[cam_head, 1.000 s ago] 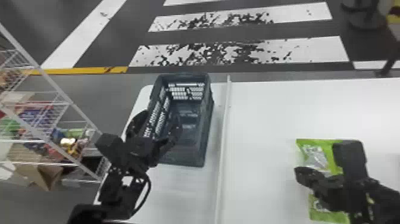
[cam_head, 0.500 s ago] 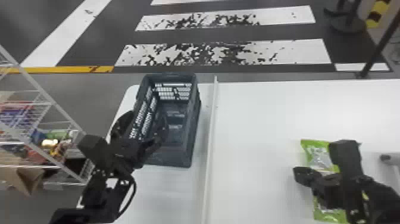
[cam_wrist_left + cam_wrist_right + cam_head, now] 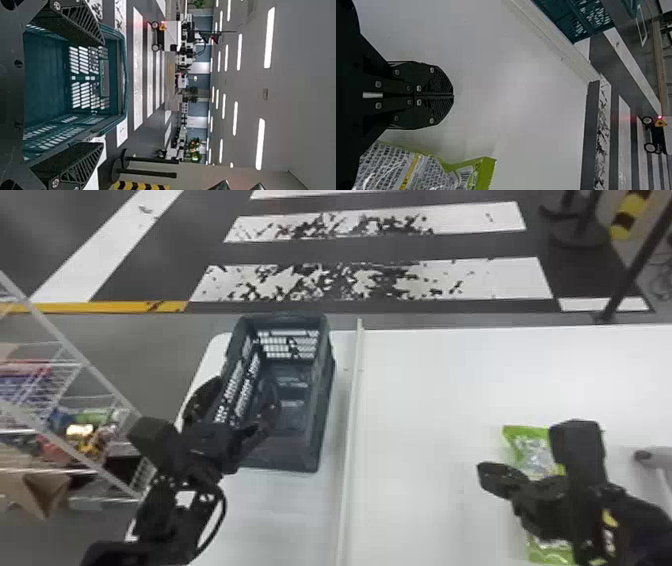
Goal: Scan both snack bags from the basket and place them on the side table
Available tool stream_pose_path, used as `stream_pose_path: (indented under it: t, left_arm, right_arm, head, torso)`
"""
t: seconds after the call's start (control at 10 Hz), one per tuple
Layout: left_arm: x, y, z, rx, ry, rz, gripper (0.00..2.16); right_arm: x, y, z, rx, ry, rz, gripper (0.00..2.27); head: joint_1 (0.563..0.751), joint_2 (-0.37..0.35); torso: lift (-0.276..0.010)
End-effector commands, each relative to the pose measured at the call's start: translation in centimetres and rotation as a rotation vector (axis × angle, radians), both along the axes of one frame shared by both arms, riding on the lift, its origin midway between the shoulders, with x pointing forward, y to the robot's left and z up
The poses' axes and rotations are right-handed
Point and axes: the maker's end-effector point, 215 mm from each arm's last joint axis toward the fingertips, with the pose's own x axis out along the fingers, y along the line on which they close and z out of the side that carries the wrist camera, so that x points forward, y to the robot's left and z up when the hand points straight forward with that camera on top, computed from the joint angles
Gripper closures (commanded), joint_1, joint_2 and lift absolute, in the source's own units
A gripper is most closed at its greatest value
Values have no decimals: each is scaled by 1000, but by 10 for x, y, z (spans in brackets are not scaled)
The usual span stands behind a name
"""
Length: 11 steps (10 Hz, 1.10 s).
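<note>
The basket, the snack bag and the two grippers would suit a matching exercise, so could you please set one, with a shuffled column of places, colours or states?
1. Basket
2. Snack bag
3. Left gripper
4. Right gripper

A. Jaws closed together
B. Left of the white strip, with slatted openings in its walls
C. Jaws wide apart
D. Green and silver

Pairs: 1-B, 2-D, 3-C, 4-A
</note>
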Motion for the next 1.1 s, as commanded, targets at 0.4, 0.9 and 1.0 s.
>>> stream_pose_path:
  t: [0.4, 0.9, 1.0]
  left_arm:
    - [-1, 3, -1, 3, 2, 3, 100]
    - [-2, 4, -3, -2, 6, 7, 100]
    - [-2, 4, -3, -4, 6, 8, 100]
  right_arm:
    - [46, -51, 15, -77, -86, -131, 2132]
    - [56, -94, -26, -249, -106, -185, 2219]
    - [55, -91, -36, -253, -102, -174, 2219]
  head:
    - [695, 168]
    - [695, 80]
    - [695, 73]
  torso:
    - [-75]
    - [-75]
    - [-75]
